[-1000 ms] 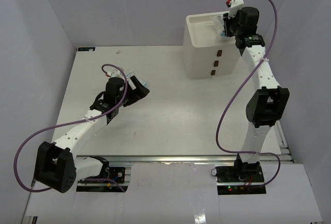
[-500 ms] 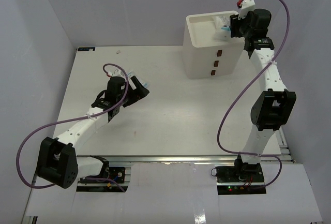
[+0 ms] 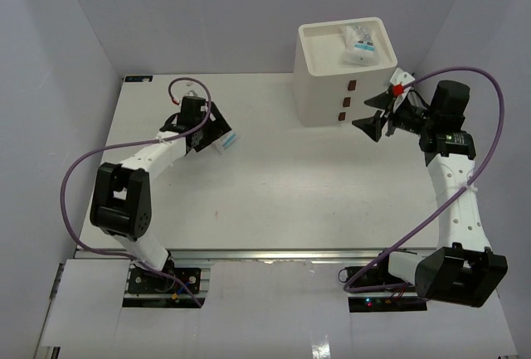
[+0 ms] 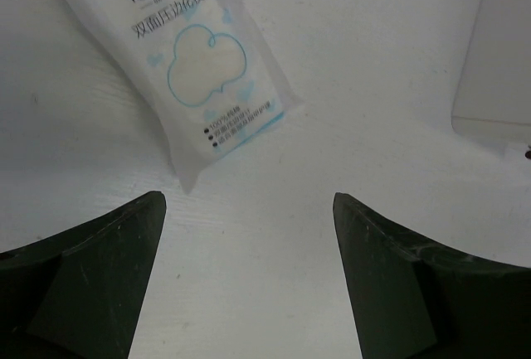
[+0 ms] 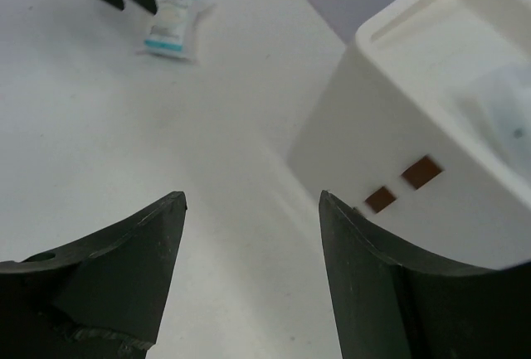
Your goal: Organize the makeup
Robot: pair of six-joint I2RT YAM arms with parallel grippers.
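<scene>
White 3-drawer plastic box (image 3: 340,85) with brown handles, standing on the white table (image 3: 274,201). 1 clear blue-and-white printed packet (image 3: 361,44) lies in the box's top tray. A 2nd packet (image 4: 195,60) lies flat on the table well left of the box, just beyond the left pincer (image 4: 249,218), whose fingers are apart and empty. The right pincer (image 3: 375,113), just right of the box front, is also apart and empty.

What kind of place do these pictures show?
Probably a robot lab test cell, not a home: a white table closed in by plain grey panels, with the left arm and right arm bolted to a metal rail at its edge.
</scene>
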